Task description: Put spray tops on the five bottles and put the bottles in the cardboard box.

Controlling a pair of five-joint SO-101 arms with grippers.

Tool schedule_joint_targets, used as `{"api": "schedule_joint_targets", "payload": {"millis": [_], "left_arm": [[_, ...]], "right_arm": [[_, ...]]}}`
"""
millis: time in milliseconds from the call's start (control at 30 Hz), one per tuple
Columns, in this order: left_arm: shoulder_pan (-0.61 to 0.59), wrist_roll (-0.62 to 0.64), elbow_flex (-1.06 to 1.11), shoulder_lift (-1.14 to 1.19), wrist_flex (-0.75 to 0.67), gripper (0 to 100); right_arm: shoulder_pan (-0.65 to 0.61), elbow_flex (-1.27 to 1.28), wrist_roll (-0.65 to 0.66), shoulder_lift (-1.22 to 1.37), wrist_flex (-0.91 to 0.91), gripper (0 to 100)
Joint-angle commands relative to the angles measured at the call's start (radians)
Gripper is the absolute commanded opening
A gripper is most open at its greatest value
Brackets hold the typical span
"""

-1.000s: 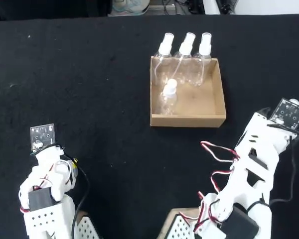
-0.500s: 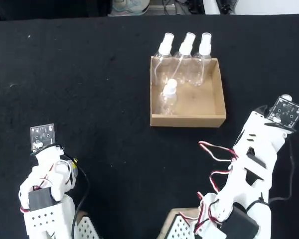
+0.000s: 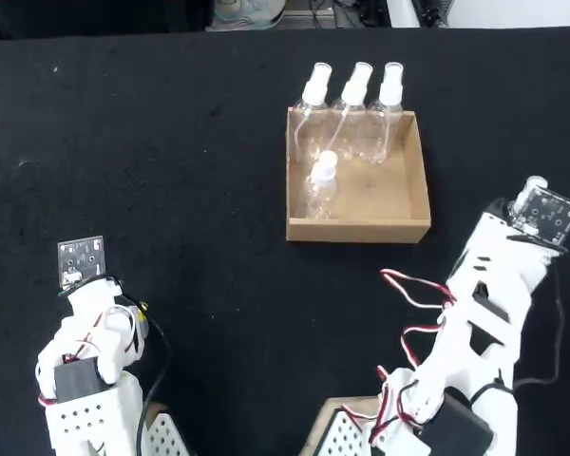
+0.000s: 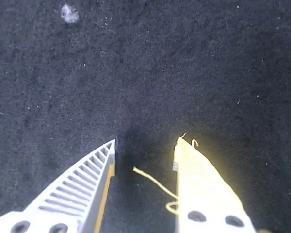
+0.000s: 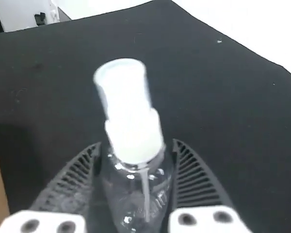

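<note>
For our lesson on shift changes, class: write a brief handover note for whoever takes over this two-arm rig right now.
Left gripper: open, empty, over bare table.
Right gripper: shut on the fifth bottle, spray top on, held outside the cardboard box.
Done: three bottles along the box's far wall and a fourth bottle near its front, all with spray tops.
Left to do: put the fifth bottle in the box.

Three bottles (image 3: pixel 355 90) line the far wall of the cardboard box (image 3: pixel 359 231), and a fourth bottle (image 3: pixel 320 188) stands by the left wall, so that side's crowded. The middle and right of the box floor lie bare. The black table (image 3: pixel 171 142) around the box is open.
</note>
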Motion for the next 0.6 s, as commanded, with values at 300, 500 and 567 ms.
{"api": "schedule_joint_targets", "payload": {"millis": [300,500,567], "left_arm": [[-0.002,-0.005,0.021,-0.006,0.005,19],[-0.002,-0.005,0.021,-0.006,0.005,19],[-0.002,-0.005,0.021,-0.006,0.005,19]], "right_arm": [[0.055,-0.127,-0.002,-0.082,0.068,1.0],[0.014,-0.22,-0.095,-0.337,0.474,1.0],[-0.023,-0.272,-0.135,-0.427,0.614,1.1]]}}
